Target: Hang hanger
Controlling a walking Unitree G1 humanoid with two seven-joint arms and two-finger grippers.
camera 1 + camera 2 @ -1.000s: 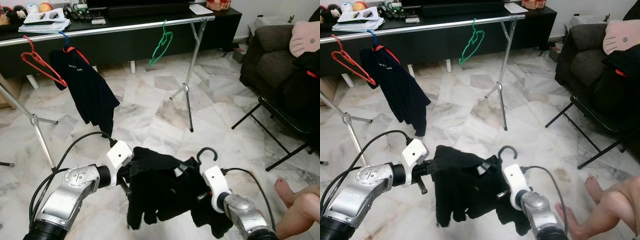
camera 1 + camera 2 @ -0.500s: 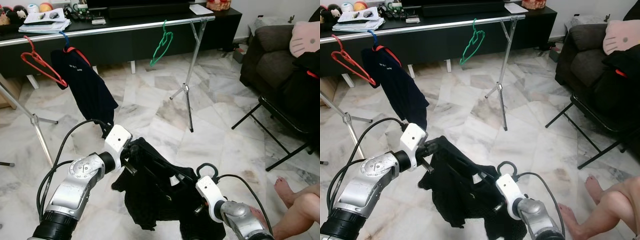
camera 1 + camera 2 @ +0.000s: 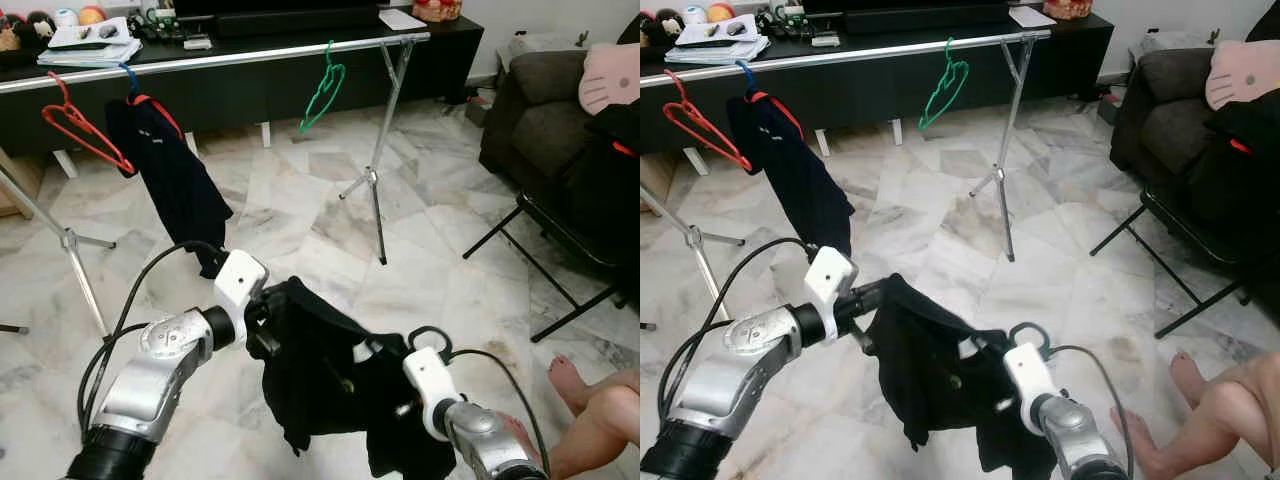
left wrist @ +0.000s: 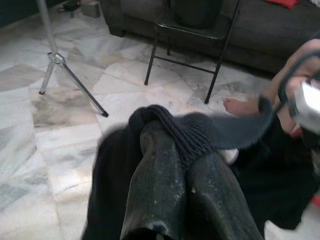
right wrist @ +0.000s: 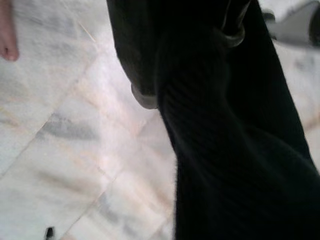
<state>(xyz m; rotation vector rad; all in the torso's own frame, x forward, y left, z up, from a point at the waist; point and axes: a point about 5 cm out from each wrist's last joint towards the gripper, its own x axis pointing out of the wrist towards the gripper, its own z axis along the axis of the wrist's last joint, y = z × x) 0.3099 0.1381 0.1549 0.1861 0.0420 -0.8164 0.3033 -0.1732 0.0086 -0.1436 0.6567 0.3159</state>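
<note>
The black garment (image 3: 340, 385) on its hanger (image 3: 428, 338) hangs between my grippers, low above the floor. Left gripper (image 4: 185, 165) is clamped on a shoulder fold; right gripper (image 5: 200, 65) grips the hanger. I should lift the hook level toward the rail (image 3: 250, 55), which carries three hangers and one shirt (image 3: 170, 180).

Black garment (image 3: 330, 385), green hanger (image 3: 322, 88), red hanger (image 3: 82, 130) (bright), grey-veined white marble floor (image 3: 300, 215)
</note>
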